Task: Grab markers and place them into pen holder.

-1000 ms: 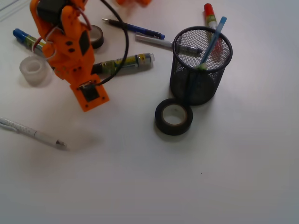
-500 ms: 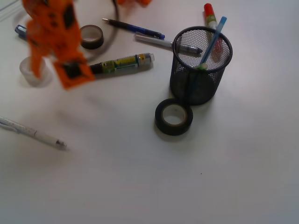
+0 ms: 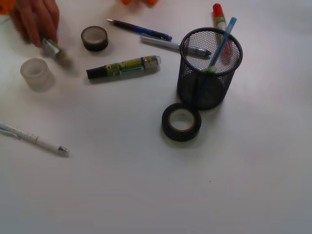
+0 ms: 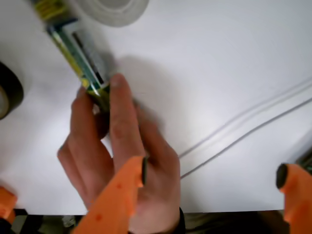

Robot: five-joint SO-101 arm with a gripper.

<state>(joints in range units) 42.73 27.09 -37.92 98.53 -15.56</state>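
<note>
**A:** Where does the blue-capped marker lie from your gripper?

**B:** In your wrist view it sits ahead and to the left of your jaws, its long axis slanting up and left. A person's hand grips its near end, so you have no clear approach. Your jaws stand wide apart, holding nothing.

**A:** And the other markers?

**B:** From the front, the black-capped marker lies nearly level on the table, left of the pen holder. The red-capped marker lies just behind the holder. The holder contains only a thin light-blue stick.
</note>
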